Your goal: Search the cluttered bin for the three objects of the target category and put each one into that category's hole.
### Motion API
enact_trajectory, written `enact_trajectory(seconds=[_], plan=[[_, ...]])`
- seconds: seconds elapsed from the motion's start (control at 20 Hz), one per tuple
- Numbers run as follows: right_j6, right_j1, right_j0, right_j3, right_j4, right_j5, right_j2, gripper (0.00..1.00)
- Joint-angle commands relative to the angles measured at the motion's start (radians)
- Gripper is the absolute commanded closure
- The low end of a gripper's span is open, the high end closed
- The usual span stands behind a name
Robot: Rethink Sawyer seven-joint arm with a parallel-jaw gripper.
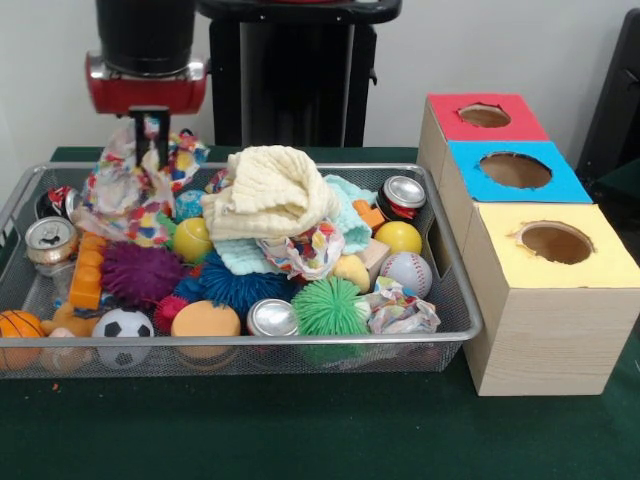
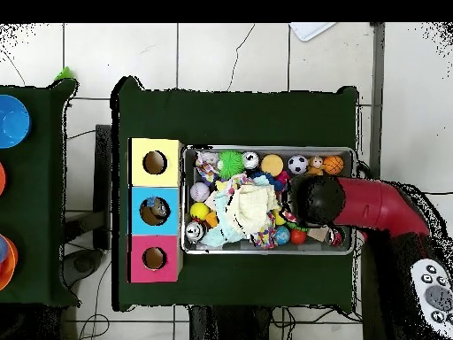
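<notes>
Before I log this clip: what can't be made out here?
- Tool: front view shows it down among patterned cloth, its state unreadable; overhead, the arm covers it.
- Bin bottom: buried under clutter in both views.
- Blue box hole: something inside, too small to identify.

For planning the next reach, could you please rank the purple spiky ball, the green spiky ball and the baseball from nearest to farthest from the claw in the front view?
1. Purple spiky ball, just below the claw, left side.
2. Green spiky ball, front centre.
3. Baseball, right end of the bin.

Low close front view and high straight-down overhead, both on the bin (image 1: 460,300) (image 2: 270,150)
</notes>
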Motion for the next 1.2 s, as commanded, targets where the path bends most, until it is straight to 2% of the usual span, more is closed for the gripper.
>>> enact_trajectory(seconds=[0.05,0.6,0.85,1.0,1.2], plan=[[0.199,-0.068,0.063,0.118,0.094,0.138,-0.027,1.0],[0.158,-0.032,0.086,0.112,0.131,0.088,-0.073,1.0],[0.106,0.015,0.061,0.104,0.108,0.019,-0.062,1.0],[0.097,0.029,0.033,0.119,0.118,-0.028,-0.05,1.0],[0.066,0.04,-0.003,0.139,0.09,-0.099,-0.037,1.0]])
